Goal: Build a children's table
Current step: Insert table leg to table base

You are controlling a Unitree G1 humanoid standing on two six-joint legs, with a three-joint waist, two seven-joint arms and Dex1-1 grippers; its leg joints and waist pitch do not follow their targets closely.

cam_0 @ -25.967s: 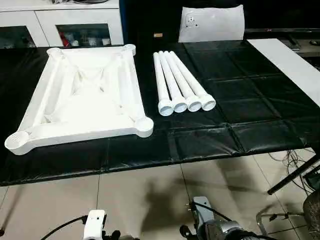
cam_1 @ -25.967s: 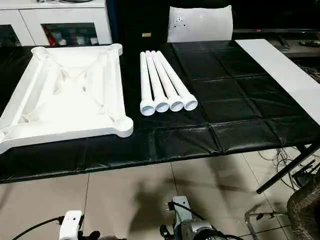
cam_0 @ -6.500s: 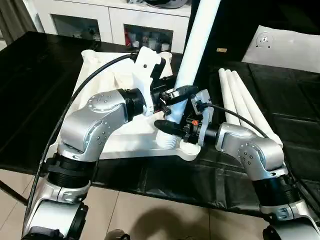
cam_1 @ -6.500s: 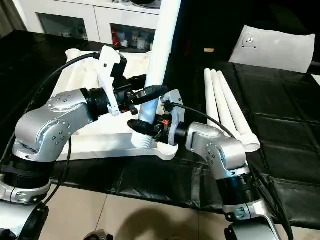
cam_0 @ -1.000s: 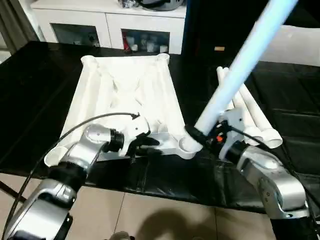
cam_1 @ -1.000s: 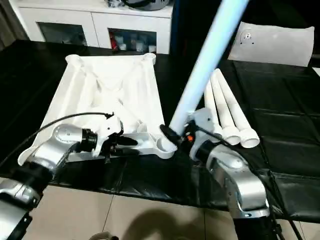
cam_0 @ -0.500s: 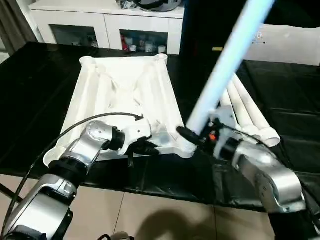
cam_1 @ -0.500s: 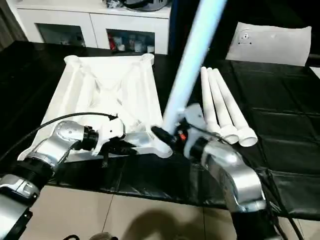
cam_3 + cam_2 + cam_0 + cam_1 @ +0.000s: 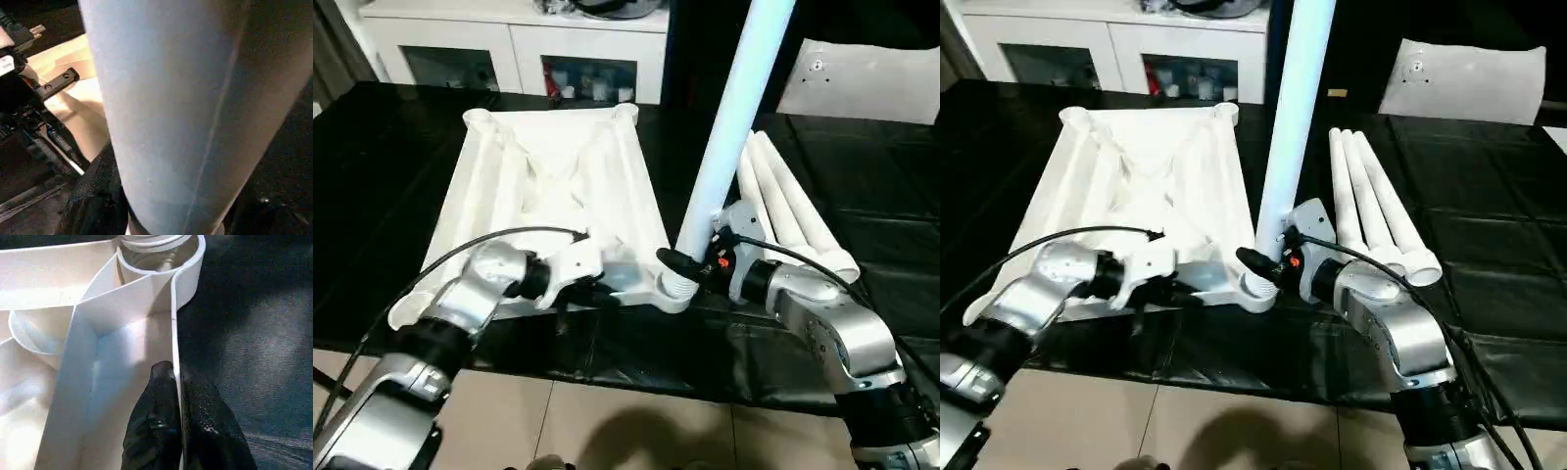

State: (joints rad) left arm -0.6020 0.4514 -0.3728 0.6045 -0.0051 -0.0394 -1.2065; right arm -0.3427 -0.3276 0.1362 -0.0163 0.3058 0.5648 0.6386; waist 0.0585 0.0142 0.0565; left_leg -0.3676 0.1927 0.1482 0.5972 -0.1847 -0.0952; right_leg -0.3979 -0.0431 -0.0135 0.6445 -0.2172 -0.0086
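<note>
Looks like lived-in room set up as robot test space, home or lab cannot tell. White low cabinet with glass doors [image 9: 524,69] along far wall, small colourful items behind glass, dark round object on cabinet top. Beige glossy tiled floor [image 9: 607,431] in front. Long worktop under black quilted shiny cover [image 9: 862,176]. White pillow-like cushion with small round mark [image 9: 1464,69] propped at worktop's far edge. Dark wall panel behind. Black cables trail along silver robot arms [image 9: 1400,338].
</note>
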